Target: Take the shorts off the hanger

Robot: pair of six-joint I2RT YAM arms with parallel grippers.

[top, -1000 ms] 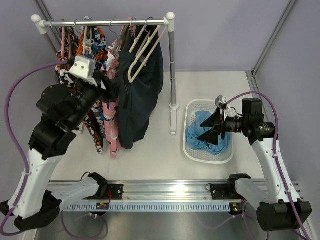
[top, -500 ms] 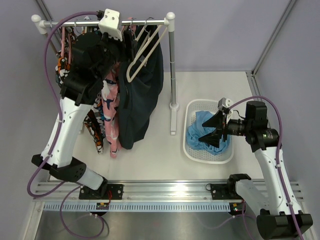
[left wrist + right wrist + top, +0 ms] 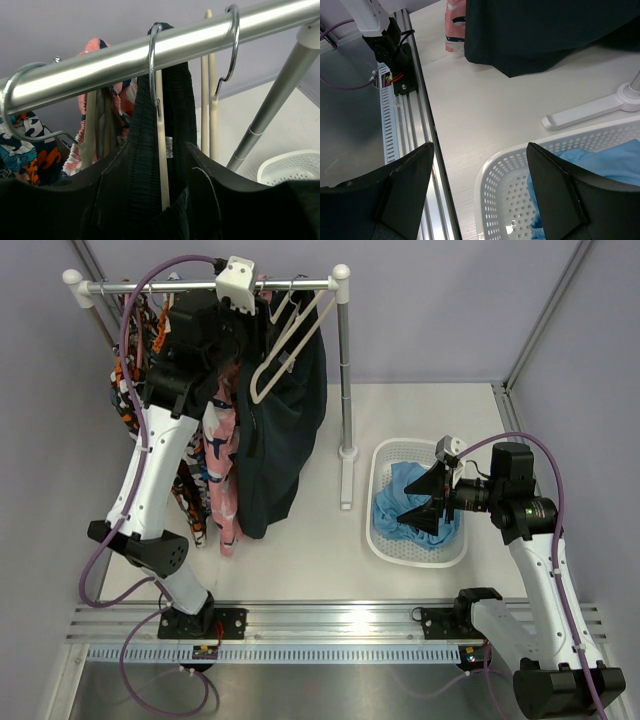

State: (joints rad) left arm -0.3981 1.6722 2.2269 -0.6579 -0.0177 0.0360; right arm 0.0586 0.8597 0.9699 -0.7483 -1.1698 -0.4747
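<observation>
Sky-blue shorts (image 3: 398,490) lie crumpled in the white plastic basket (image 3: 415,552) on the right of the table (image 3: 300,560), off any hanger. The right gripper (image 3: 480,150) hovers well above the middle of the basket, its two black fingers spread wide with nothing between them; the blue cloth sits below and to the right of those fingers, not touched by them. Farther back and to the left, the navy shorts (image 3: 285,440) hang from the metal rail (image 3: 300,284), their waistband folded over a pale wooden hanger (image 3: 161,150) whose steel hook (image 3: 152,60) is looped over the rail. The left gripper (image 3: 225,340) is raised to the rail on the left side of these dark shorts and very close to their waistband. Its wrist view shows dark shapes along the bottom edge: its fingers, about half open, not pinching the cloth. A pink patterned garment (image 3: 222,470) hangs just left of the navy shorts.
</observation>
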